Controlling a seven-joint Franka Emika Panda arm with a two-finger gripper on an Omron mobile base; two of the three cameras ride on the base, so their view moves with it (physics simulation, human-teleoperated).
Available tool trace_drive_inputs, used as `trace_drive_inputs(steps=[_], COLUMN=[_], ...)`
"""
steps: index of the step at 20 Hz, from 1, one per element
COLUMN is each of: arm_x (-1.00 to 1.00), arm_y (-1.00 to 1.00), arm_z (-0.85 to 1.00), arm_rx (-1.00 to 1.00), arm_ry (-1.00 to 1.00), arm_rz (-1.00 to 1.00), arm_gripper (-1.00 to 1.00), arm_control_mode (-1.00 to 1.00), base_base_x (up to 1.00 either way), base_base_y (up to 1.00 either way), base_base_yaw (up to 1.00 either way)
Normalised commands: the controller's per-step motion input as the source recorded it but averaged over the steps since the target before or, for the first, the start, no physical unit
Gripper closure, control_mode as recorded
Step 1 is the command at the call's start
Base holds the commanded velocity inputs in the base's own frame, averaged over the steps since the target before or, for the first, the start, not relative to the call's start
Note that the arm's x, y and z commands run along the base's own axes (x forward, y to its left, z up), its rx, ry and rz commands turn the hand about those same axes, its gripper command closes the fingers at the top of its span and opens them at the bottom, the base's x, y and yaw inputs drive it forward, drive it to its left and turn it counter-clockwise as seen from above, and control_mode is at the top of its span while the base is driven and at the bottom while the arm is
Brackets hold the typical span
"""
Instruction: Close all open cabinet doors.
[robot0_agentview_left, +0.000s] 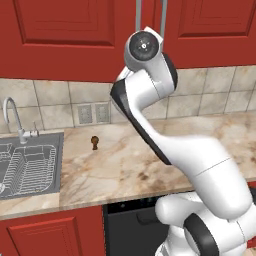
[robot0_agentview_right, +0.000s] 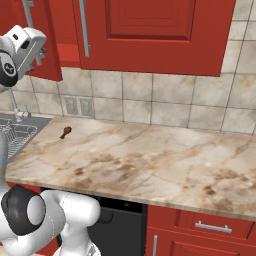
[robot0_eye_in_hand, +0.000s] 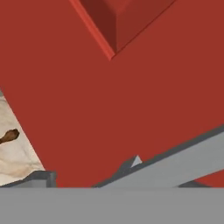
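Two tall red cabinet doors hang above the counter. The left door (robot0_agentview_left: 65, 40) (robot0_agentview_right: 47, 50) seems to stand a little out from the cabinet front, its lower edge nearer than that of the right door (robot0_agentview_left: 210, 30) (robot0_agentview_right: 150, 35), which lies flat. Each has a grey bar handle (robot0_agentview_left: 138, 15) (robot0_agentview_right: 85, 30). My gripper (robot0_agentview_right: 41, 55) is raised right against the left door's lower corner by its handle (robot0_agentview_right: 28, 12). In the hand view the red door (robot0_eye_in_hand: 109, 109) is very close, with the bar handle (robot0_eye_in_hand: 175, 166) across the bottom. The jaws are hidden.
Below lies a marble counter (robot0_agentview_left: 150, 165) (robot0_agentview_right: 150, 160) with a small brown object (robot0_agentview_left: 94, 142) (robot0_agentview_right: 65, 131). A sink (robot0_agentview_left: 30, 170) with a wire rack and faucet (robot0_agentview_left: 15, 117) is at the left. A dark dishwasher front (robot0_agentview_left: 130, 225) sits under the counter.
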Motion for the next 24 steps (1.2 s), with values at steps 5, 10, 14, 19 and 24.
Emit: trace_drive_inputs(steps=[5,10,14,19,24], arm_x=[0.62,0.65,0.58,0.50,0.51], arm_y=[-0.12,-0.09,-0.03,-0.03,-0.01], arm_z=[0.00,0.00,0.03,0.01,0.00], arm_rx=[0.03,0.04,0.03,0.03,0.03], arm_ry=[0.00,0.01,0.00,0.00,0.00], arm_rz=[0.00,0.00,0.00,0.00,0.00], arm_gripper=[-1.00,-1.00,-1.00,-1.00,-1.00], arm_control_mode=[-1.00,-1.00,-1.00,-1.00,-1.00], base_base_x=[0.00,0.00,0.00,0.00,0.00], base_base_y=[0.00,0.00,0.00,0.00,0.00], base_base_yaw=[0.00,0.00,0.00,0.00,0.00])
